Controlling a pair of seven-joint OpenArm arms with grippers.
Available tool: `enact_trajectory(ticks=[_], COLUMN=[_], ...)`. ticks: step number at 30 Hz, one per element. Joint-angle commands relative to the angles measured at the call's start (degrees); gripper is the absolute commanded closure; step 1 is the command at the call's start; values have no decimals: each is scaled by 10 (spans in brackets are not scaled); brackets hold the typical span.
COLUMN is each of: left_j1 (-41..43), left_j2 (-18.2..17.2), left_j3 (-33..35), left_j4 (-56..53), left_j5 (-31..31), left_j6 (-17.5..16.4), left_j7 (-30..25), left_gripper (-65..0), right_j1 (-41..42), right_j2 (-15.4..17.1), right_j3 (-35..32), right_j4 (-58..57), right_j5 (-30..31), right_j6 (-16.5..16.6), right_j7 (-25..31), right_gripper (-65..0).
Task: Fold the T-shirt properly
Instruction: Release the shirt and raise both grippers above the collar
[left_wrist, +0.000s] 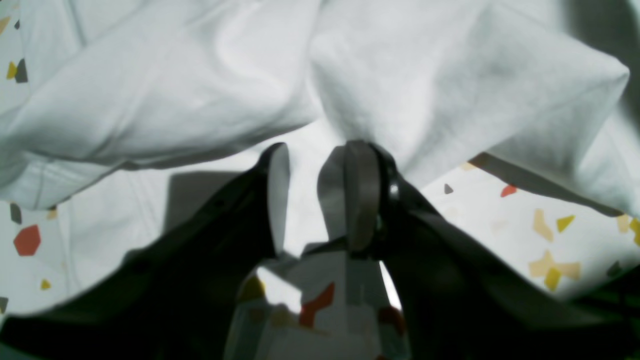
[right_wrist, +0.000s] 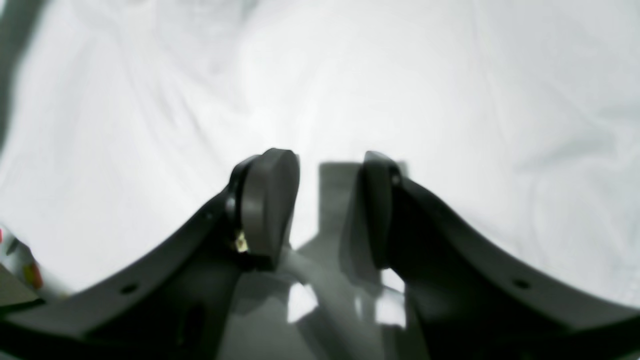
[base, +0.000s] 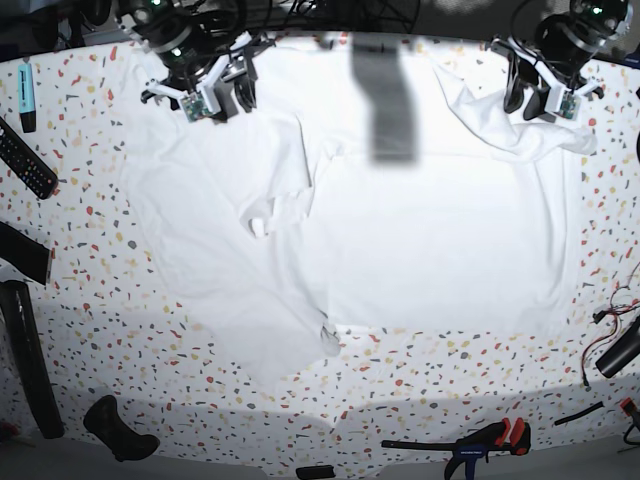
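Lying spread over the speckled table (base: 100, 330), the T-shirt (base: 420, 240), long axis running left to right in the base view. Left gripper (left_wrist: 320, 170) part open over the cloth, pinching nothing, at upper right. Right gripper (right_wrist: 325, 200) hovering unclenched, grasping nothing, at upper left.

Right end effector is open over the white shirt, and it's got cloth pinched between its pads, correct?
Not quite. The right wrist view shows the right end effector open over the shirt, but the gap between its pads is empty; no cloth is pinched there.
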Motion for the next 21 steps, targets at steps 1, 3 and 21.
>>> enact_trajectory(ticks=[1,3,21], left_j1=[23,23,79], left_j2=[0,0,-1], left_j3=[7,7,7], left_j4=[-8,-3,93], left_j5=[21,21,205], left_j6=[-7,-7,74], left_j7=[111,134,192], left_gripper=[-187,-187,-187], right_j1=[-21,-23,-40], right_j2=[9,9,14], right_j3=[19,45,149], right_j4=[-16,-16,-16], right_j5=[-20,-18,-17], right_j6=[-3,-3,-7], right_j7=[-125,-126,-127], right_gripper=[-259,-259,-259])
